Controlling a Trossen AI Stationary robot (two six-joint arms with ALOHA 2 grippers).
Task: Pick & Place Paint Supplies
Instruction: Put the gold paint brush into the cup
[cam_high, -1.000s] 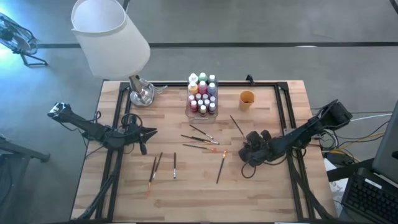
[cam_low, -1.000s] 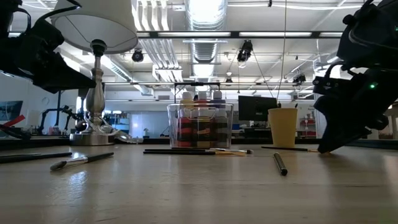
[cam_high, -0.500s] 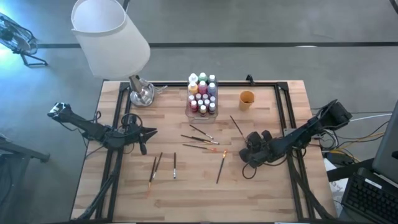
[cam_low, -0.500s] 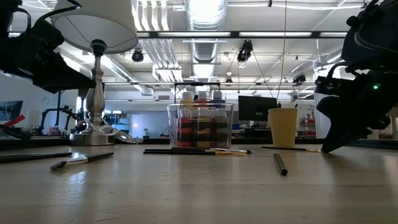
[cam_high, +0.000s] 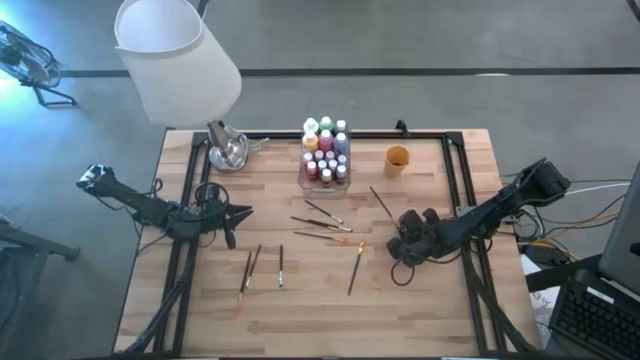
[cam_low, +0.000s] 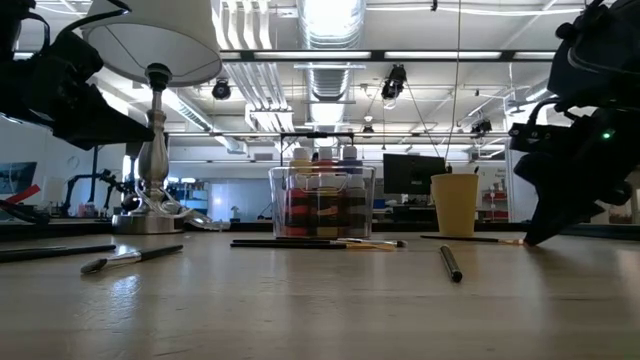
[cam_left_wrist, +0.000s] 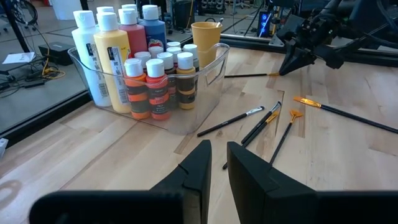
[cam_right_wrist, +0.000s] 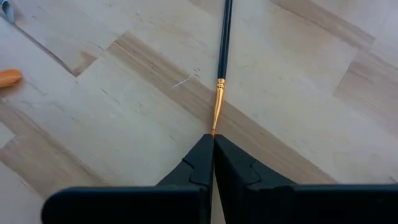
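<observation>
We have the right gripper (cam_right_wrist: 212, 142) down at the worktop (cam_high: 420, 310) on the cup (cam_high: 397, 158) side of the box (cam_high: 326, 170), its jaws clenched on the bristle tip of a brush (cam_right_wrist: 222, 56). The brush's gold ferrule and dark handle run straight out from the jaws, so its long axis lines up with the gripper's reach, pointing roughly toward the cup. From above, that brush (cam_high: 381, 201) lies between the cup and the right gripper, and the right arm is plainly the nearer one. Whether the pinch will hold so thin a tip when lifted we judge uncertain.

The left gripper (cam_high: 226, 214) waits on the lamp (cam_high: 180, 62) side of the box, well apart from it, jaws slightly parted and holding nothing. More brushes (cam_high: 325, 226) lie loose in front of the box, and the bottles (cam_high: 326, 145) stand inside it.

The worktop is pale wood planking, flat and bare between the brushes. Beyond it we see an open workshop with ceiling lights and monitors.
</observation>
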